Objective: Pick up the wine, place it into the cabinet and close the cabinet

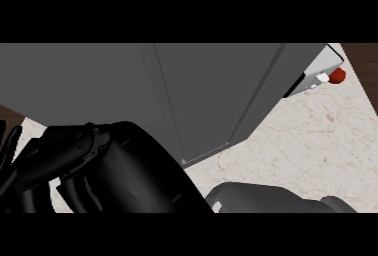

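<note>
Fingers curled and dark, my right hand point(66, 160) fills the near left of the view, bunched close under my eyes. Whether it wraps around anything I cannot tell, since the knuckles and palm hide whatever might sit inside. Nothing I can recognise as the wine bottle shows anywhere, so I cannot say where it lies relative to that hand. My right forearm point(273, 199) lies low at the near edge, grey and rounded, and its hand is in view. Just beyond my right hand stands the grey cabinet point(148, 90), its flat panels reaching across the far left and centre. Pale marble counter point(310, 145) spreads to the right. At the far right sits a white object with a red knob point(337, 75).
</note>
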